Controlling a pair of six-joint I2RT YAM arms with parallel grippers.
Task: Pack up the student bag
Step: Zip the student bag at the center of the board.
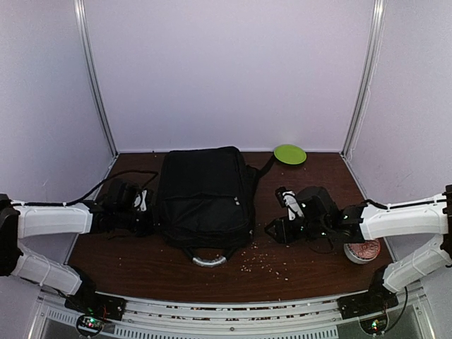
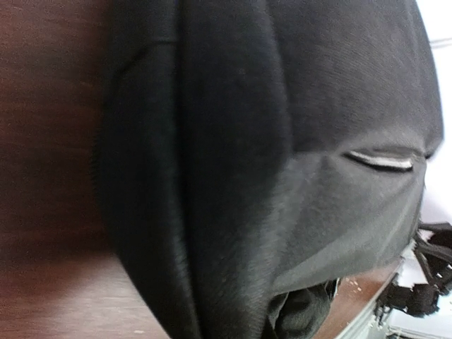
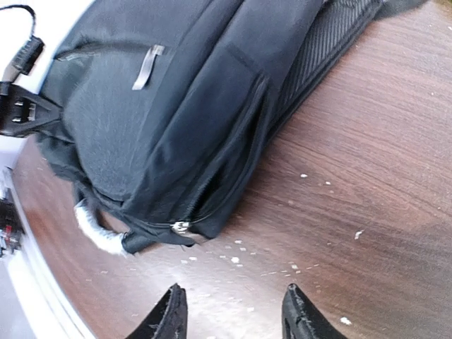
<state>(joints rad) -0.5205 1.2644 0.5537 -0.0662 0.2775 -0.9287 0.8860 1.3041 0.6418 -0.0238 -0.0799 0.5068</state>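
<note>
- Underneath everything we see a dark brown wooden table [image 1: 141,265]. Pale walls [image 1: 226,70] close it in on three sides, with a metal post [image 1: 95,78] in each back corner.
- At the left, the left gripper [image 1: 147,210] lies against the left edge of the student bag [image 1: 205,194]. Its jaws are closed, and we cannot tell whether any fabric is caught in them.
- The student bag lies flat in the middle of the table. Its grey handle [image 1: 210,260] points toward the near edge, and a strap [image 1: 263,168] trails off its far right corner.
- Pale crumbs [image 1: 265,263] are scattered on the wood just in front of the handle and to its right.
- Right of the bag and apart from it, the right gripper [image 3: 233,307] hangs over bare wood, fingers spread, with only the table showing between them.
- A green plate [image 1: 290,154] sits at the back right by the wall. A round white bowl [image 1: 361,251] with something reddish in it sits near the right edge, partly hidden by the right arm.
- Only the overhead view gives us the plate, the bowl and both arms together.
- The left wrist view is almost all black fabric, very close, with a silver zip tab [image 2: 381,161] and a strip of wood at its left.
- The right wrist view alone shows the metal slider [image 3: 181,226] of the side zip at the bag's near corner.
</note>
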